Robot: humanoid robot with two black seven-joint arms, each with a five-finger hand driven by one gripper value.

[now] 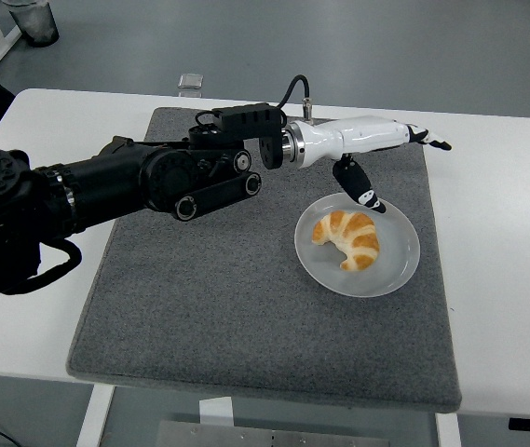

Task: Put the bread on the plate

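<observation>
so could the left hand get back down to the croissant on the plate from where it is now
Probably yes. The left hand is open and raised just beyond the plate, and the croissant lies uncovered in the plate's middle. Nothing stands between them on the grey mat, so a short drop toward the near side should reach it.

Croissant (348, 237) on plate (397, 273), left hand (369, 149) seemingly spread above.

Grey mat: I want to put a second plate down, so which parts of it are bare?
The grey mat is bare along its whole near half and left side, below the left arm. The far left corner is free too. It is crowded at the right middle, where the plate holds the croissant with the open left hand above it.
</observation>
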